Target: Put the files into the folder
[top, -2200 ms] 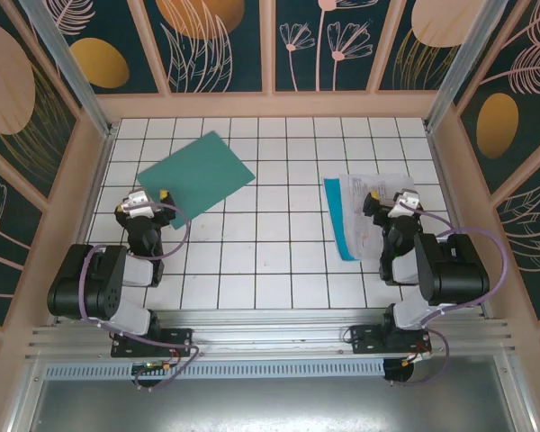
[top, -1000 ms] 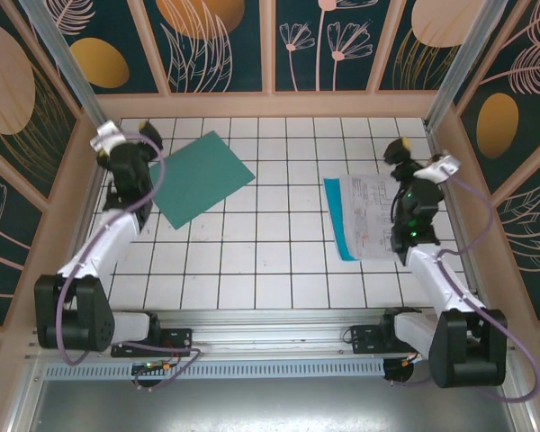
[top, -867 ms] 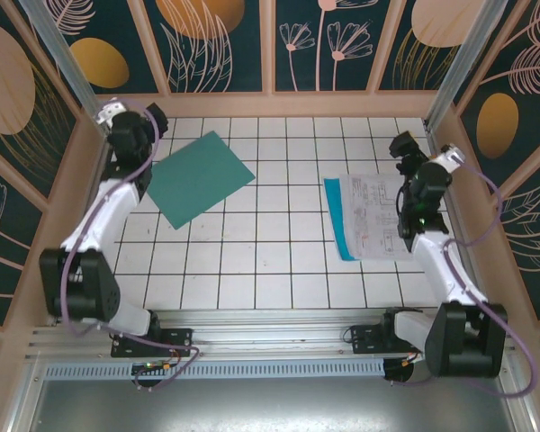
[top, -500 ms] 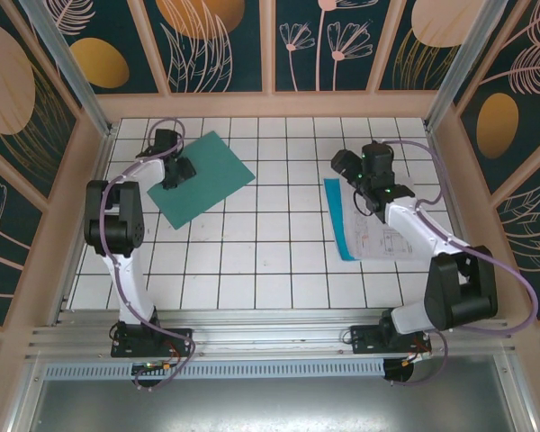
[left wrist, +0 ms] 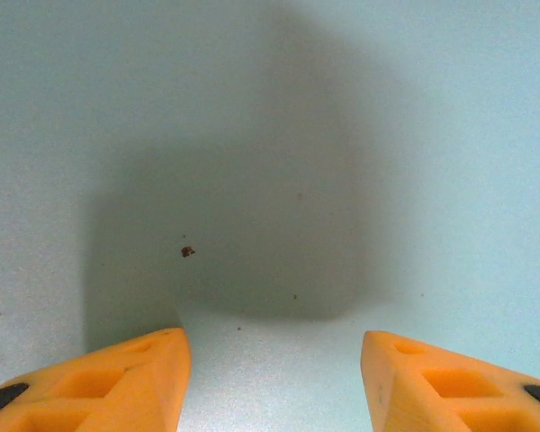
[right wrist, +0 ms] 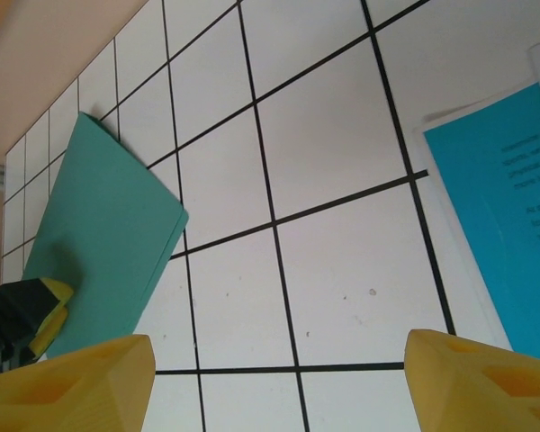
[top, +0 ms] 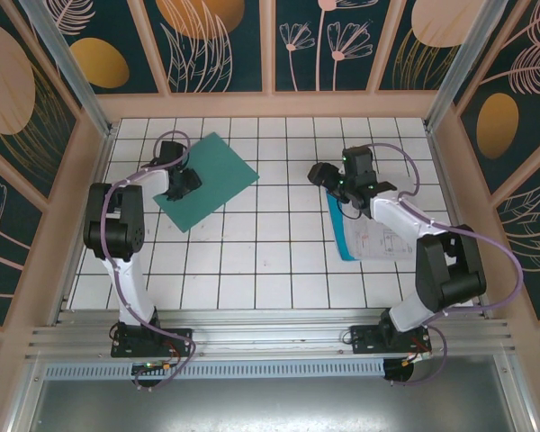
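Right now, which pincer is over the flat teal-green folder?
The left pincer: it sits above the flat teal-green folder. The right pincer is over bare white tiles, beside the printed white paper sheets.

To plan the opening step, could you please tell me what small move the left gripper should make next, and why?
Probably shift the left gripper toward an edge of the folder: it lies closed and flat, and the open gripper is above plain cover, with no edge between its fingers.

Matt teal folder (top: 218, 169), thin paper files (top: 378, 243), seemingly glossy white-tiled table (top: 279, 261).
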